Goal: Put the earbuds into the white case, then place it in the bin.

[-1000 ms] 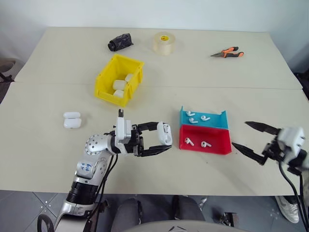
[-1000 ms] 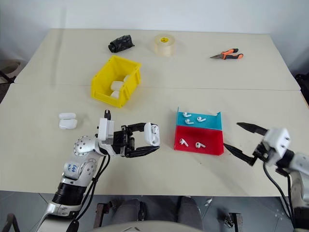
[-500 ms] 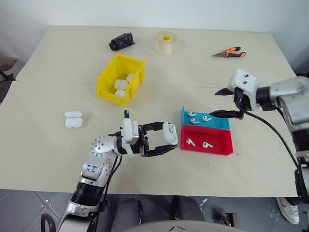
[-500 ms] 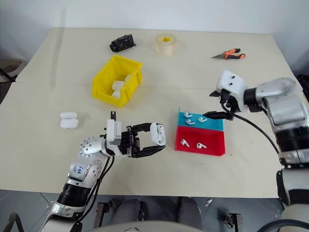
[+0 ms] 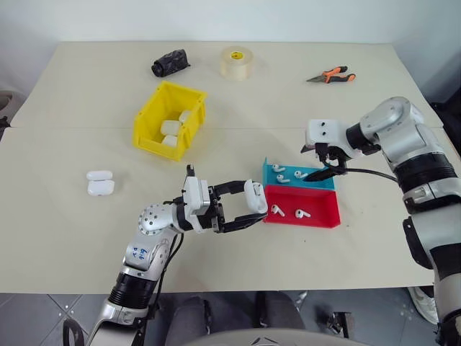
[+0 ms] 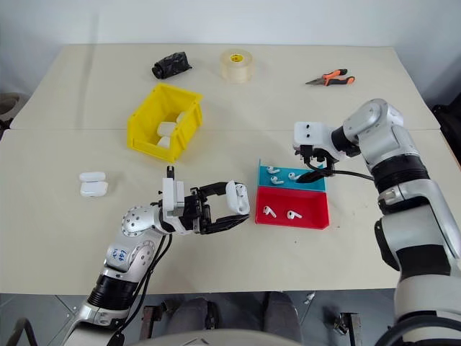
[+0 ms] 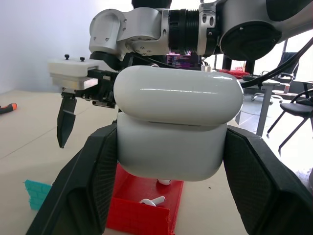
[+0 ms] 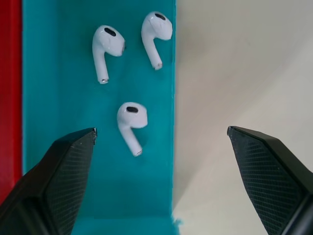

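Right wrist view looks straight down on the blue tray (image 8: pixel 49 161), where three earbuds (image 8: pixel 131 120) lie. The right gripper (image 8: pixel 161 171) hangs over them with its two black fingers (image 8: pixel 58 166) spread wide apart and nothing between them. The nearest earbud sits just ahead of the gap, closer to one finger than to the middle, and its stem points back toward the gripper at a slant. The other two lie farther on, side by side, with stems running about the same way. So I think the gripper needs to go down and a little forward to pinch that first one. The head views show what this close look cannot: the red tray (image 5: pixel 317 216) with two more earbuds lies just beside the blue one, and the left gripper (image 5: pixel 241 209) holds the white case (image 5: pixel 254 197) clamped between its fingers, up off the table, close to the red tray. The right arm is the nearer one to the earbuds. The left wrist view shows the case lid is open. The yellow bin (image 5: pixel 169 122) is well apart, up and to the left, with a few white cases already in it.
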Robot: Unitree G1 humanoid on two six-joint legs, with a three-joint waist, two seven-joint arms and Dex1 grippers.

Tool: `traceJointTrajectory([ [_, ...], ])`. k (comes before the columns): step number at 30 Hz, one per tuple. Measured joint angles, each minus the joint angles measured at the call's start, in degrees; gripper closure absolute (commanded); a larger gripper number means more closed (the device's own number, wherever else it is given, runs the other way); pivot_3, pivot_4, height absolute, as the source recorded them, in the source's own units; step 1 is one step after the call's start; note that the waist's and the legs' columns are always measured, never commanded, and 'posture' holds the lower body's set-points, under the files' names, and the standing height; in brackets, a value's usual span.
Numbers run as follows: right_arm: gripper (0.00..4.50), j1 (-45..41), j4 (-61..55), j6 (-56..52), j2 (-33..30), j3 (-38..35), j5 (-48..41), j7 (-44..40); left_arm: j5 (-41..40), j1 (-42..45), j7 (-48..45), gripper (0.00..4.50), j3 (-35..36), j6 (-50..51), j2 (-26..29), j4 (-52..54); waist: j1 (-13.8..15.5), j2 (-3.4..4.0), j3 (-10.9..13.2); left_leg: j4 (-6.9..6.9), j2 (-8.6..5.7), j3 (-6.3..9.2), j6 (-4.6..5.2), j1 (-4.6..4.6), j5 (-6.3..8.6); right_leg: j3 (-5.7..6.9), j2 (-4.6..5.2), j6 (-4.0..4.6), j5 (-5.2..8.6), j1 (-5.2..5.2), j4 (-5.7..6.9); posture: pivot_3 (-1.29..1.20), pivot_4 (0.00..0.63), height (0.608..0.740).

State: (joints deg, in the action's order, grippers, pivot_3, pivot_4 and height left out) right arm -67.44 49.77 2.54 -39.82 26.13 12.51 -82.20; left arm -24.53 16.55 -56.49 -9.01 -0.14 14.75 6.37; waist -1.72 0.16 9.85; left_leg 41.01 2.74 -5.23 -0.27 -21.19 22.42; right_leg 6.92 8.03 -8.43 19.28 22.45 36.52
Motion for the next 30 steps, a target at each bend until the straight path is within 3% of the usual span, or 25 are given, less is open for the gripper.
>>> traceJointTrajectory([
  [7,0.02,-0.3,2.4,5.5,1.4,1.0,3.2,-0.9,0.0,0.0,1.1,1.68,0.0,0.0,0.0,0.3,-0.3,0.0,0.0,-0.02,0.02,-0.01,0.0,0.03,0.0,0.01,0.0,0.0,0.0,0.0,0.01,0.0,0.15,0.74],
  [10,0.58,-0.5,2.6,6.2,2.2,0.8,3.6,-1.0,0.0,0.0,1.4,1.68,0.0,0.0,0.1,0.6,-0.4,0.0,0.0,-0.01,0.02,0.0,0.0,0.03,0.0,0.01,0.0,0.0,0.0,0.0,0.02,0.0,0.15,0.74],
  [14,1.95,-0.8,3.5,6.8,2.8,0.8,3.6,-1.9,0.0,0.0,1.6,1.68,0.0,0.1,0.1,1.7,-0.3,0.0,0.0,0.01,0.02,0.01,0.0,0.03,0.0,0.01,0.0,0.0,0.0,-0.02,0.03,0.0,0.15,0.74],
  [26,1.95,-1.9,5.0,10.2,4.3,0.8,6.0,-2.0,0.0,0.0,1.8,1.68,0.0,0.7,0.4,1.9,-0.5,0.01,0.0,0.01,0.03,0.01,0.0,0.08,0.0,0.01,0.0,0.0,0.0,-0.04,0.06,0.0,0.15,0.74],
  [30,2.78,-1.9,5.6,11.0,4.4,0.8,6.1,-2.8,0.0,0.0,1.9,1.68,0.0,0.8,0.6,1.9,-0.5,0.01,0.0,0.01,0.03,0.01,0.0,0.09,0.0,0.01,0.0,0.0,0.0,-0.06,0.06,0.0,0.15,0.74],
])
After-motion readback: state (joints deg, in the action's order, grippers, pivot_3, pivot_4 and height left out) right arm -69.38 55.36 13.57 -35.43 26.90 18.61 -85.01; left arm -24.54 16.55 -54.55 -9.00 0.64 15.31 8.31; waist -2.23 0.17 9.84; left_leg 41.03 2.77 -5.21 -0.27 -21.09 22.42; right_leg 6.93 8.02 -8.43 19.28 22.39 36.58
